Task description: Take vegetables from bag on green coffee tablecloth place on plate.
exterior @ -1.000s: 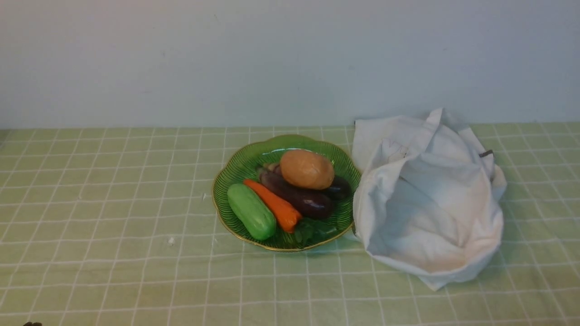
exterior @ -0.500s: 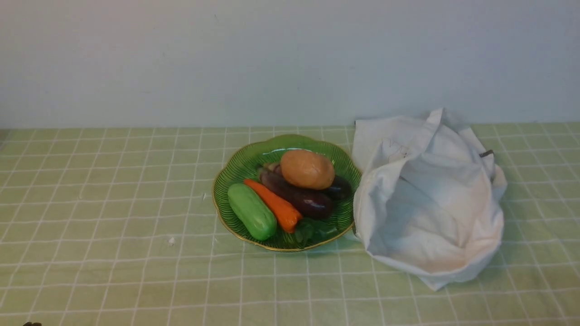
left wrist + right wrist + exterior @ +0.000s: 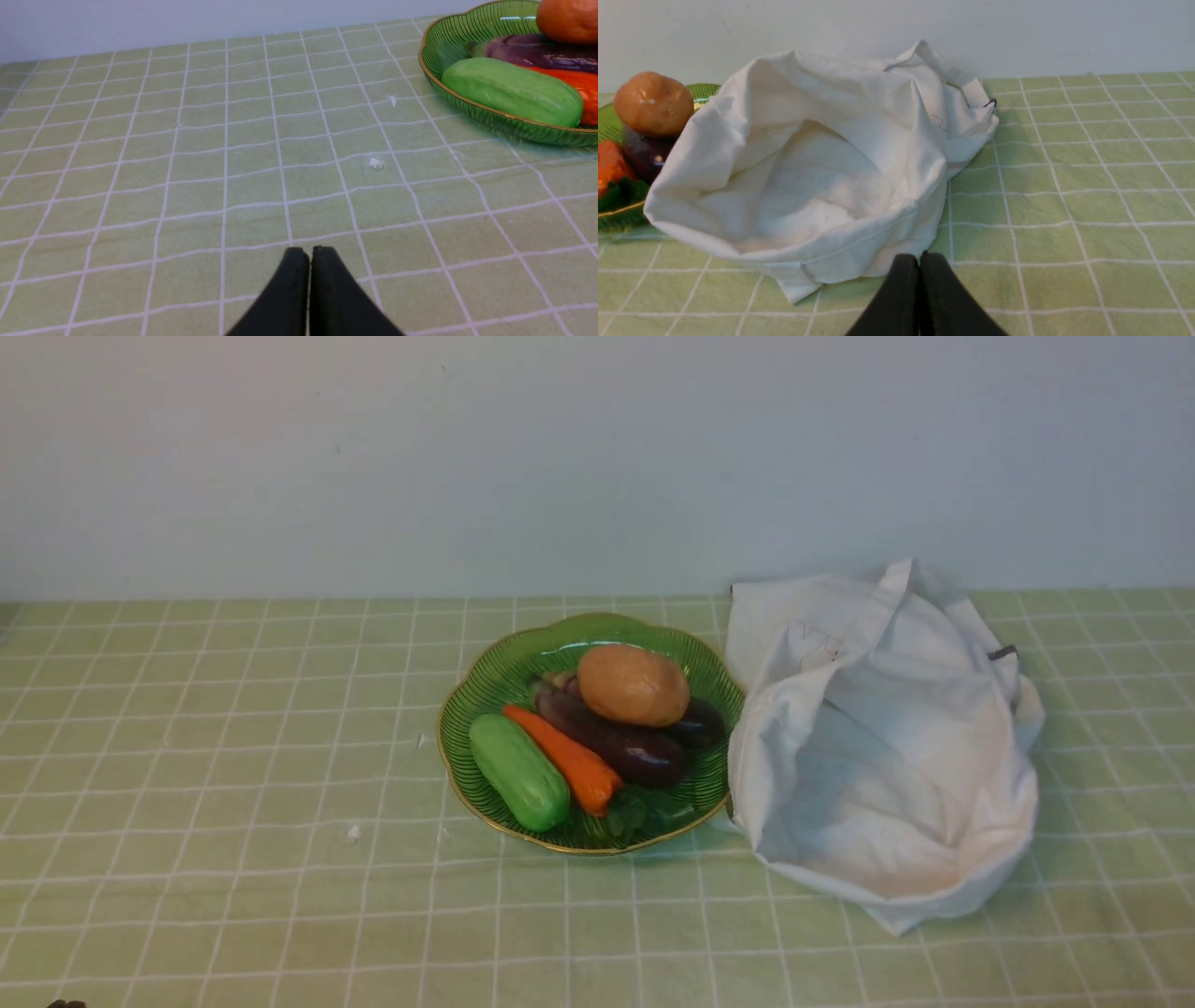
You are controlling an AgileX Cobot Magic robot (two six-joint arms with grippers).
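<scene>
Left pincer (image 3: 308,252) closed, empty, right pincer (image 3: 919,259) likewise closed beside the bag (image 3: 882,737), potato (image 3: 632,684) atop aubergines (image 3: 616,744) on the plate (image 3: 485,686) left of the bag, green coffee tablecloth (image 3: 233,756) beneath, everything unchanged from earlier.

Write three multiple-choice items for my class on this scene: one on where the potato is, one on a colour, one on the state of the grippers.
1. Where is the potato?
A. inside the bag
B. on the aubergines in the plate
C. on the cloth

2. What colour is the plate?
A. green
B. white
C. blue

3. How are both grippers?
A. open
B. holding vegetables
C. shut, holding nothing

Answers:
1 B, it rests atop the aubergines.
2 A, ribbed green glass.
3 C, the left gripper and right gripper show fingers pressed together.
</scene>
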